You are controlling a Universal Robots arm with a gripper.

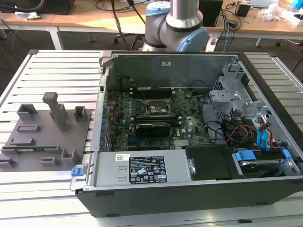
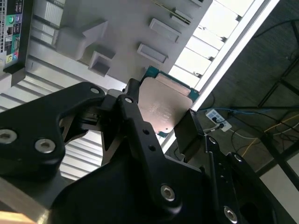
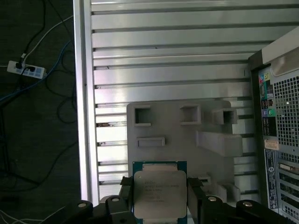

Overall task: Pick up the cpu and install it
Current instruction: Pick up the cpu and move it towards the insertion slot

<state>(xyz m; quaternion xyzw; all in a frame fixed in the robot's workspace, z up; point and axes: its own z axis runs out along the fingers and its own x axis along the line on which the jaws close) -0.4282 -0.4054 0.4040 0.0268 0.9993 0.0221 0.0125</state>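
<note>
The cpu (image 3: 160,186), a flat square chip with a silver top and a green border, is clamped between my gripper's (image 3: 160,192) two black fingers (image 3: 125,187). In the second wrist view the cpu (image 2: 166,105) shows again, with the gripper (image 2: 161,117) shut on its two opposite edges. It hangs well above the grey fixture plate (image 3: 177,135) on the slatted table. In the exterior view the motherboard's square socket (image 1: 158,108) lies open-faced inside the computer case (image 1: 189,189).
The grey fixture plate (image 1: 42,137) with several raised holders lies at the exterior view's left, a thin green memory stick (image 1: 35,149) on it. The case holds cables, a drive cage (image 1: 236,104) and a power supply (image 1: 147,170). The table edge (image 3: 84,93) drops to a cabled floor.
</note>
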